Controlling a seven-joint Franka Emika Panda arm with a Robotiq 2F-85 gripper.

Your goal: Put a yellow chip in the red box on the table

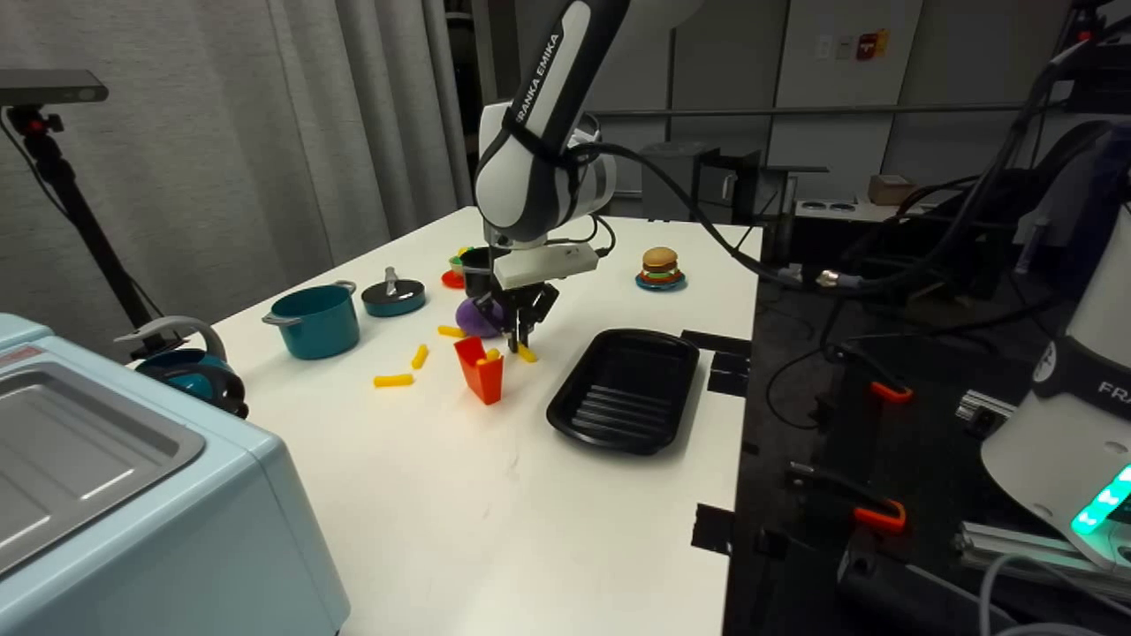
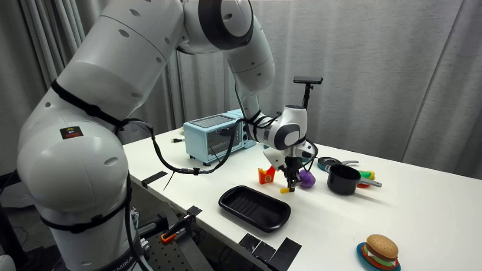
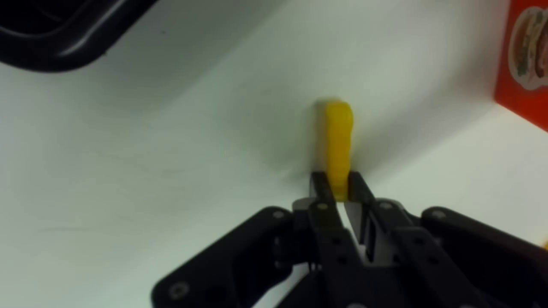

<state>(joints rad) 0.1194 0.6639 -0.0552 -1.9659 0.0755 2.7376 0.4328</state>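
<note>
My gripper (image 3: 338,188) is shut on one end of a yellow chip (image 3: 339,145) in the wrist view. The chip sticks out past the fingertips, at or just above the white table (image 1: 530,530); I cannot tell if it touches. In both exterior views the gripper (image 1: 517,343) (image 2: 291,187) points down, and the chip (image 1: 527,353) (image 2: 285,191) shows at its tips. The red box (image 1: 482,378) stands upright close beside the gripper, with yellow pieces in its top. It also shows in an exterior view (image 2: 266,176) and at the wrist view's right edge (image 3: 522,85).
A black tray (image 1: 623,393) lies near the gripper. A purple object (image 2: 307,178) and a black pot (image 2: 342,180) stand close by. Several loose yellow chips (image 1: 393,381) lie near the red box. A teal pot (image 1: 316,322), toy oven (image 2: 214,135) and burger (image 2: 380,250) are farther off.
</note>
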